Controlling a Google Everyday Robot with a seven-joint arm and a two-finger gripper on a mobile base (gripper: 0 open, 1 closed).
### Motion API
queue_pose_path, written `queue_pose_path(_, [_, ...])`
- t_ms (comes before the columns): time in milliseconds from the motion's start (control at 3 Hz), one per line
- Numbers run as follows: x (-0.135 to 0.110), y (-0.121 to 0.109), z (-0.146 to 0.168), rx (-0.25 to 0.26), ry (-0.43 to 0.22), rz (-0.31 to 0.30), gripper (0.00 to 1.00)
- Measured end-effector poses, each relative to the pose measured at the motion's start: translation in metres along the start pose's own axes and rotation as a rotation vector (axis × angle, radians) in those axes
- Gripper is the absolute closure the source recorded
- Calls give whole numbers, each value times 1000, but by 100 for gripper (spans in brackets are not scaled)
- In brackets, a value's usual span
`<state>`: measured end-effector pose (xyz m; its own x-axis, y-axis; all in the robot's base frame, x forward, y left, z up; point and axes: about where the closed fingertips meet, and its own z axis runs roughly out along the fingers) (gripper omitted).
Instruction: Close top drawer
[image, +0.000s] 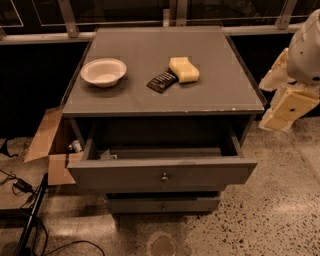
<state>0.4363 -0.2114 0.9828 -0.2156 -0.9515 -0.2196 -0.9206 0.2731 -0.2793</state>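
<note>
The top drawer (125, 174) of the grey cabinet (200, 97) is pulled out far toward me. Its flat front panel has a small round metal knob (164, 177) at the centre. The inside is dark, with a few small items at the left. A shorter-looking lower drawer front (162, 204) shows beneath it, pushed in. My arm's cream and white links hang at the right edge, and the gripper (286, 109) is beside the cabinet's right side, above the floor. It is apart from the drawer and touches nothing.
On the cabinet top sit a white bowl (103, 71), a yellow sponge (184, 69) and a black packet (161, 81). An open cardboard box (49, 145) stands against the cabinet's left side. Cables (20, 187) lie on the floor at left. A railing runs behind.
</note>
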Motion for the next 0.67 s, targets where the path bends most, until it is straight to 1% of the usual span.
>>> queue_pose_path(333, [-4,20,22,-5,-40,10,65])
queue_pose_path(667, [-1,47,82,-32,-91,36,89])
